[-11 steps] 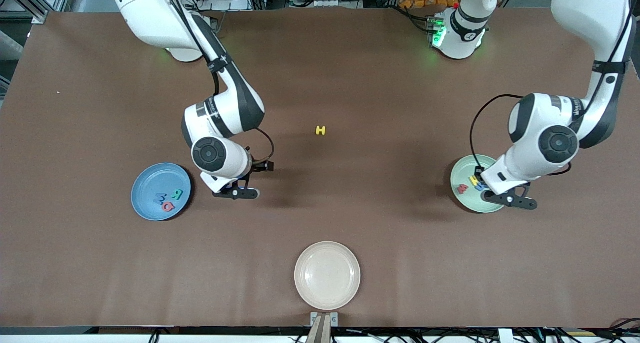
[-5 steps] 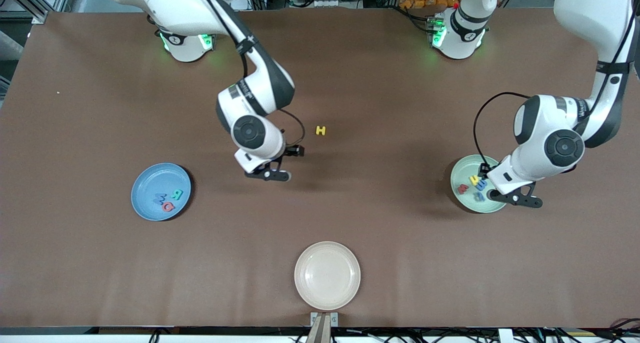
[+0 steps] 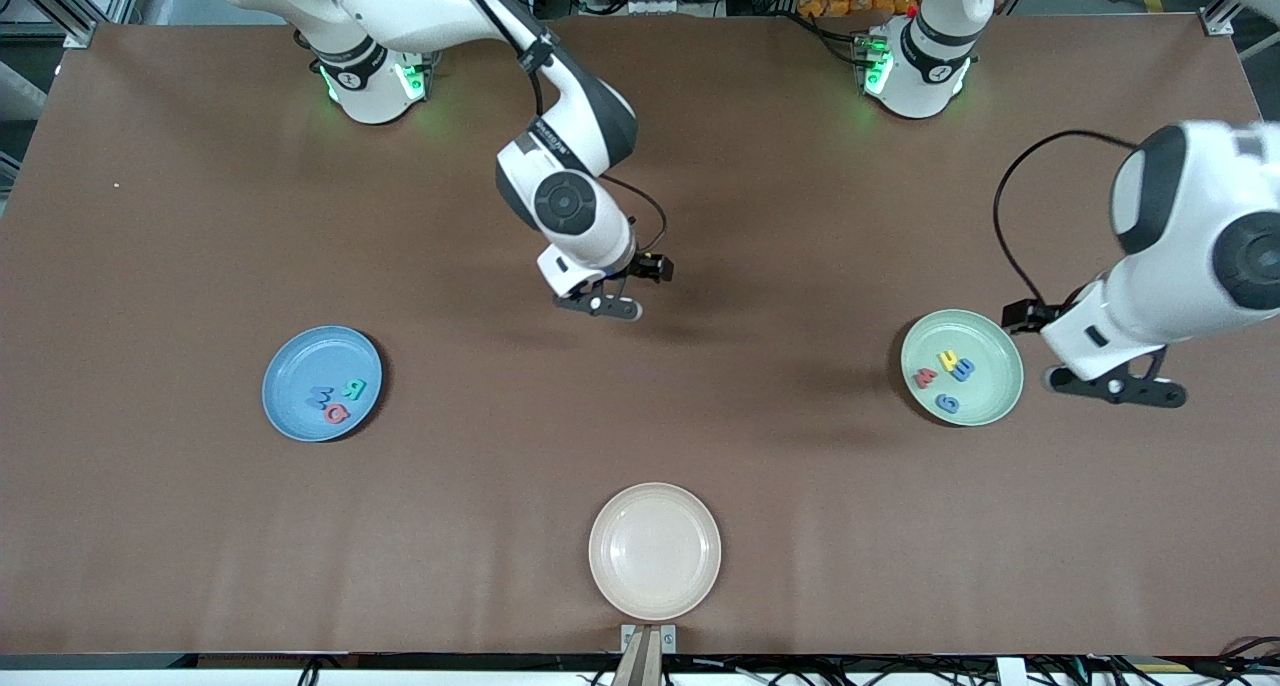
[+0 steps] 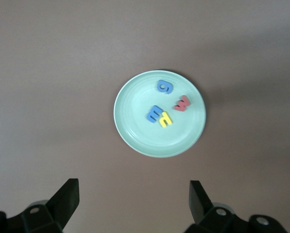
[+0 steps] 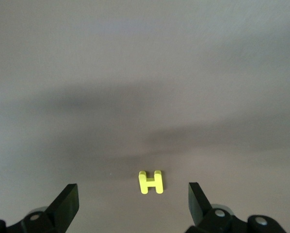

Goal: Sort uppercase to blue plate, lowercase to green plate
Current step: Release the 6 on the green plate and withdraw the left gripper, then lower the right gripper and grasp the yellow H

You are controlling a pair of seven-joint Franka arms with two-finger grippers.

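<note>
there, the right hand (image 3: 600, 304) hides the yellow H (image 5: 151, 182) from front.

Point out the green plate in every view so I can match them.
Front view: green plate toward the left arm's end of the table, beside the open left gripper.
Left wrist view: middle of the picture.
Right wrist view: not in it.
Shared landmark: the blue g on the plate.

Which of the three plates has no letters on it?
The cream plate, nearest the front camera. The blue plate holds three letters and the green plate four.
</note>
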